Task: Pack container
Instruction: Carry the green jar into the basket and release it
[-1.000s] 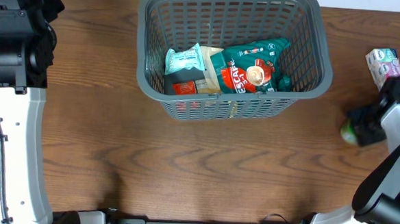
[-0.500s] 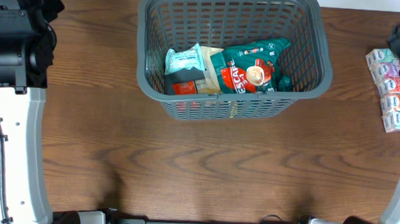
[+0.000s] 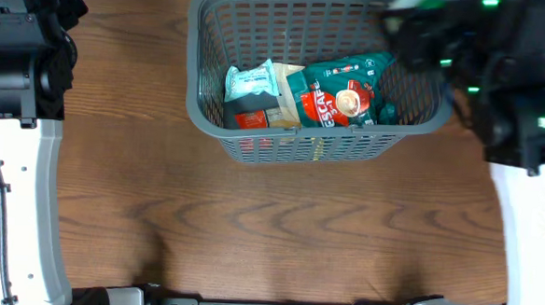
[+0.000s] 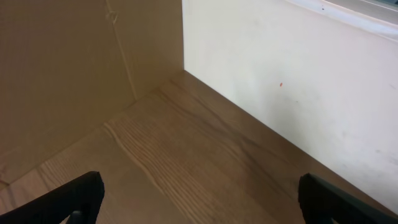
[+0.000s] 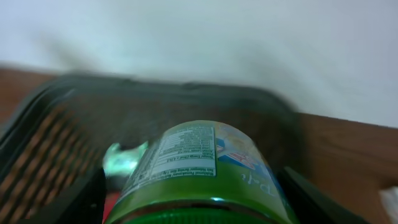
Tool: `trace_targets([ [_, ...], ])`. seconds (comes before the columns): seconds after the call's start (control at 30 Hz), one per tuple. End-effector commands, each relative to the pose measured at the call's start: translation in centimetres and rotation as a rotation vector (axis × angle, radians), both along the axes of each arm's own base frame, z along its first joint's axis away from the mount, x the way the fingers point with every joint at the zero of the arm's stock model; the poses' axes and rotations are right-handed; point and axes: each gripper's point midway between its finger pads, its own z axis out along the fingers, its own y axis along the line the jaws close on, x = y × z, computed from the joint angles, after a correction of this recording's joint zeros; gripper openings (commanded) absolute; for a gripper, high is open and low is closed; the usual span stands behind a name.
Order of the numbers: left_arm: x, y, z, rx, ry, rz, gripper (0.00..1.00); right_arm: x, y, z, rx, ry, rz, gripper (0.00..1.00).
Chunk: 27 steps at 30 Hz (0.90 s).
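The dark grey lattice container stands at the back middle of the table. It holds a green and red coffee packet, a light blue packet and a red item. My right gripper is blurred over the container's back right corner. In the right wrist view it is shut on a green bottle with a white label, held above the container. My left gripper is open and empty over bare wood, with only its two dark fingertips showing.
The left arm's forearm and wrist fill the table's far left. The right arm covers the table's right back edge. A white wall and a beige panel rise beyond the left gripper.
My right arm has swung from the table's right edge up and left to over the container's back right corner, carrying the green bottle. The tissue packs at the right are now hidden under it.
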Motion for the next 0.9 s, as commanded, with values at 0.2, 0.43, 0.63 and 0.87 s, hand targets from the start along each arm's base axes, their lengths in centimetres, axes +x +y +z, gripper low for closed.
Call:
trace_targets([
  [0.2,-0.2,0.4,0.1,0.011,0.003,0.019,0.98,2.1,7.4,-9.4,-0.124,0.224,0.173,0.01],
  [0.43,-0.2,0.4,0.1,0.011,0.003,0.019,0.99,2.9,8.6,-19.7,-0.194,0.512,0.158,0.01],
  [0.63,-0.2,0.4,0.1,0.011,0.003,0.019,0.99,2.0,8.3,-26.2,-0.267,0.708,0.159,0.01],
  [0.87,-0.2,0.4,0.1,0.011,0.003,0.019,0.99,1.5,8.2,-28.1,-0.286,0.772,0.160,0.03],
])
